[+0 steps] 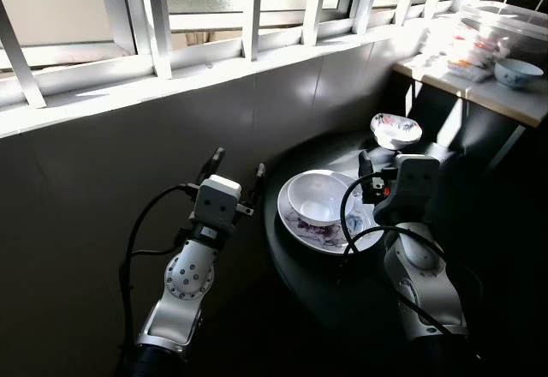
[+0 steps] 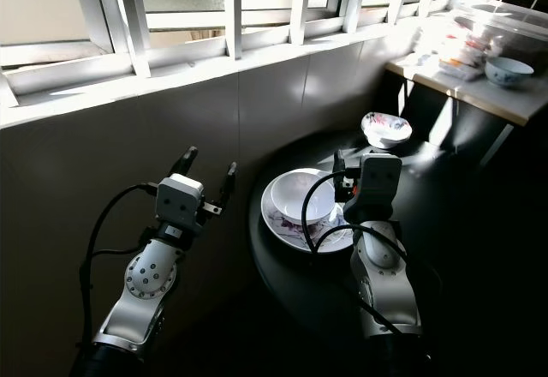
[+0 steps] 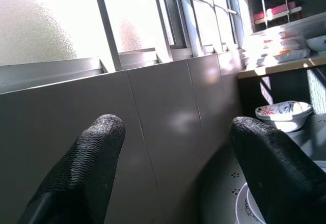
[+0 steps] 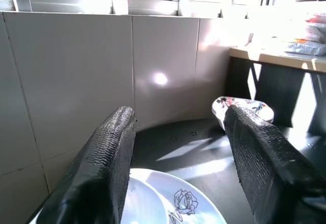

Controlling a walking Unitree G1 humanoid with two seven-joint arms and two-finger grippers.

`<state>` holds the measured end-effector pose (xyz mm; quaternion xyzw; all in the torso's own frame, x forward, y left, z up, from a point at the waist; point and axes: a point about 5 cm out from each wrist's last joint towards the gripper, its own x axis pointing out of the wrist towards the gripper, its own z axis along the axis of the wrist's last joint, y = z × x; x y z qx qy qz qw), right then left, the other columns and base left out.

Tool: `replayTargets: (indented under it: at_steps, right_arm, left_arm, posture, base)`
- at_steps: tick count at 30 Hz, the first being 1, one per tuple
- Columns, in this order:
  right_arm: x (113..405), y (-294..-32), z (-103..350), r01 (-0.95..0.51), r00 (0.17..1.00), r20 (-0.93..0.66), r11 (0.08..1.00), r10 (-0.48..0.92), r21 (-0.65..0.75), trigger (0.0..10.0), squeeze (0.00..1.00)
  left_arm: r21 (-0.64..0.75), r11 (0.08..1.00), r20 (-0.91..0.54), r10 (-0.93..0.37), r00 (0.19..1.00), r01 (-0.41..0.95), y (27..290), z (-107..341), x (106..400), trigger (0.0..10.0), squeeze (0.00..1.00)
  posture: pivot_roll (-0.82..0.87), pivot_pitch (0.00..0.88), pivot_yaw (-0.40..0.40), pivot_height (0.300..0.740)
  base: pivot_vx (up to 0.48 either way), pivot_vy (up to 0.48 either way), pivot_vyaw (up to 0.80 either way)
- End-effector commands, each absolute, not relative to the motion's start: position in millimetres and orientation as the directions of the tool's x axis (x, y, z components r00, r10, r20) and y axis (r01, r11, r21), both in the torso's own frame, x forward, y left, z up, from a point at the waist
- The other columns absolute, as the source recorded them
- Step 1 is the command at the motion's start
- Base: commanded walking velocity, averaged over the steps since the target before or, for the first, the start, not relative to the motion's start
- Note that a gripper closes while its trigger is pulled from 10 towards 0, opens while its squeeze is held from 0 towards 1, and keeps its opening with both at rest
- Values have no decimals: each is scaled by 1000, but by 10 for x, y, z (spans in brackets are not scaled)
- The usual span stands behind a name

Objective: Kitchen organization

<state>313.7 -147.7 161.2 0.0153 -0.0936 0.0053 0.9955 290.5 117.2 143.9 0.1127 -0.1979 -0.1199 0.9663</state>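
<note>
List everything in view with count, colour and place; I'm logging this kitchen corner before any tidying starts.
Round table: one, black, below the window wall.
Plate: one, white with a floral print, on the round table.
Plain bowl: one, white, sitting on the plate.
Floral bowl: one, white with a red and dark pattern, at the far side of the round table.
Counter: one, pale, at the right beyond the table.
Blue-patterned bowl: one, white and blue, on the counter.
Clear container: one, see-through, on the counter behind that bowl; contents too glared to tell.
Window bars: several, white, above the grey tiled wall.
Left hand: black fingers open, raised left of the plate.
Right hand: black fingers open, over the plate's right side.
</note>
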Motion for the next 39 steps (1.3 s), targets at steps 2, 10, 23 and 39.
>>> replayTargets:
  at_steps: [2,10,23,39]
  right_arm:
    - [3176,-1507,1570,-30,991,128,998,24,47,10000,0]
    - [3359,-1516,1351,-83,994,-53,970,98,229,10000,0]
    - [3561,-1641,1299,51,992,-130,942,-8,332,10000,0]
    - [3567,-1492,1120,4,966,-232,886,116,464,10000,0]
  left_arm:
    - [254,947,361,-283,889,199,1122,1450,2898,10000,0]
    - [261,945,357,-286,889,199,1118,1449,2911,10000,0]
    - [268,946,353,-274,895,184,1155,1437,2903,10000,0]
    - [268,943,346,-284,894,195,1119,1424,2921,10000,0]
  posture:
    - [66,0,-20,740]
    - [69,0,-18,740]
    - [93,0,-28,740]
    - [85,0,-26,740]
  base:
    - [0,0,0]
    - [0,0,0]
    - [0,0,0]
    - [0,0,0]
